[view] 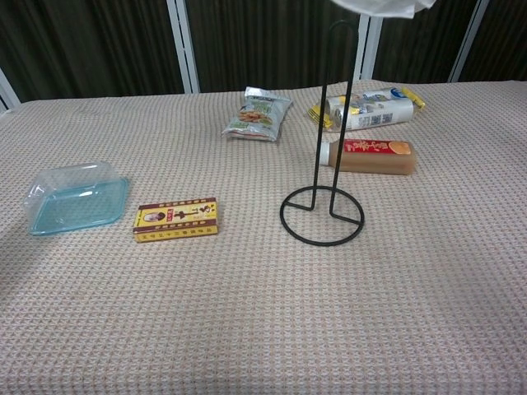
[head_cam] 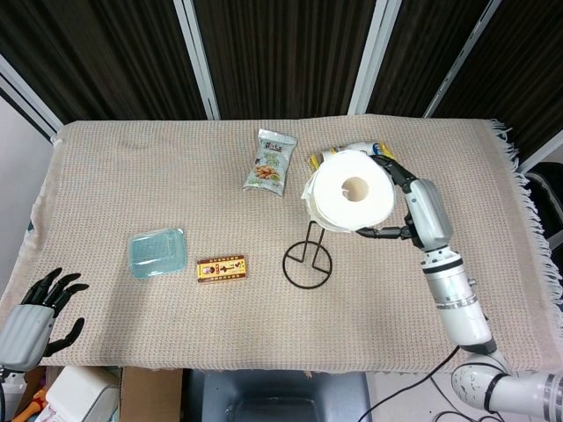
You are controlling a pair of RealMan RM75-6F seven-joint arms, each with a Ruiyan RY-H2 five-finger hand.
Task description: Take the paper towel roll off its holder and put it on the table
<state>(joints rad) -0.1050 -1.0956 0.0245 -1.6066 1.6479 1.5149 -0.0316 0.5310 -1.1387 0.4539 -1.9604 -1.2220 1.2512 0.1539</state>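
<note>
The white paper towel roll [head_cam: 350, 192] hangs high above the table, gripped by my right hand [head_cam: 415, 209] from its right side. In the chest view only the roll's bottom edge [view: 380, 6] shows at the top of the frame. The black wire holder [view: 324, 191] stands bare on the table, its ring base [head_cam: 307, 265] below and left of the roll. My left hand [head_cam: 37, 312] rests off the table's front left corner, fingers spread and holding nothing.
A blue plastic box [head_cam: 157, 252] and a small yellow-red packet [head_cam: 221, 268] lie left of the holder. A snack bag [head_cam: 271, 162], a yellow-white pack [view: 367, 109] and an orange bottle [view: 369, 155] lie behind the holder.
</note>
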